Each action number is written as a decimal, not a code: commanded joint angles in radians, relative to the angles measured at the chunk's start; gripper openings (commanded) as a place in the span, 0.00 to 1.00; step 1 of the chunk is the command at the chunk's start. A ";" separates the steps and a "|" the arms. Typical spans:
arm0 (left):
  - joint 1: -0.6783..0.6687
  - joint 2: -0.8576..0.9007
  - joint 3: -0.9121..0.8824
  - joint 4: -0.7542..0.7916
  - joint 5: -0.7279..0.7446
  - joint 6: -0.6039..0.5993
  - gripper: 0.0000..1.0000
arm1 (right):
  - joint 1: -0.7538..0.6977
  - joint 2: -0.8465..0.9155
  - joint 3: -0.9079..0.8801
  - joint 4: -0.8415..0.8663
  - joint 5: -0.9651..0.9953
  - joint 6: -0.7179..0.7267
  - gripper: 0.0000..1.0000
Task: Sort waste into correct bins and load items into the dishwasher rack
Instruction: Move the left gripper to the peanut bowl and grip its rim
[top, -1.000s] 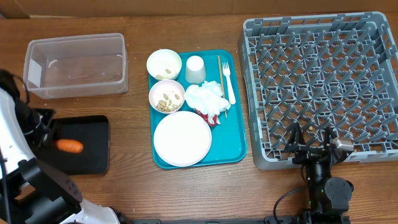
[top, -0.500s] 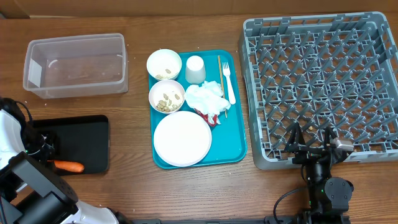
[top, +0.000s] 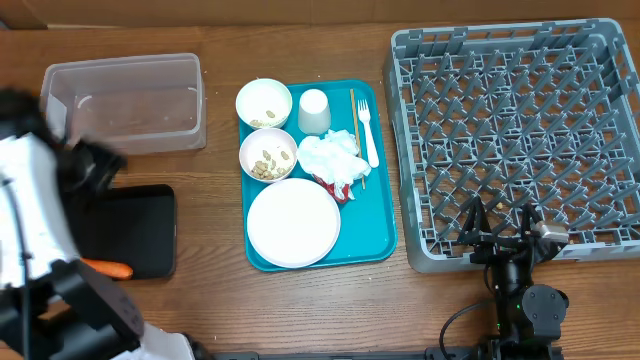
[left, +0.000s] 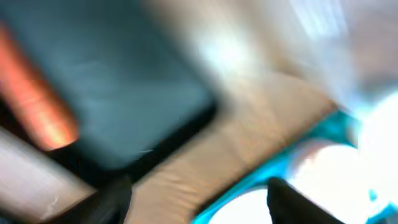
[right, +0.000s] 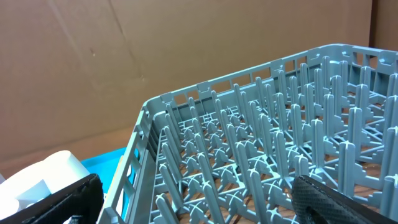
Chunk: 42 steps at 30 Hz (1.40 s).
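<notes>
The orange carrot (top: 106, 268) lies at the front edge of the shallow black tray (top: 135, 225); the blurred left wrist view shows the carrot (left: 37, 109) on the tray (left: 124, 74). My left gripper (top: 95, 165) hovers between that tray and the clear tub (top: 125, 105), open and empty (left: 199, 205). On the teal tray (top: 385, 235) are a white plate (top: 293, 222), two bowls (top: 264, 103) (top: 268, 155) with food bits, a cup (top: 314, 110), the napkin (top: 333, 160), a fork (top: 368, 130) and a chopstick (top: 353, 110). My right gripper (top: 500, 228) stands open at the rack's (top: 520, 130) front edge, empty (right: 199, 205).
The grey rack (right: 261, 143) fills the right wrist view, with the teal tray (right: 102, 160) and a white dish (right: 46, 174) at its left. Bare wood table (top: 215, 200) separates the black tray from the teal tray.
My left gripper has let go of the carrot, which now lies at the black tray's front edge, and has opened and swung back toward the tub. The right arm has not moved.
</notes>
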 joint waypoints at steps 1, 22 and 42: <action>-0.237 -0.037 0.039 0.061 0.053 0.107 0.91 | -0.004 -0.007 -0.010 0.006 -0.002 -0.006 1.00; -0.807 0.339 0.039 0.254 -0.126 0.314 0.78 | -0.004 -0.007 -0.010 0.006 -0.002 -0.006 1.00; -0.805 0.344 -0.032 0.349 -0.195 0.570 0.71 | -0.004 -0.007 -0.010 0.006 -0.002 -0.006 1.00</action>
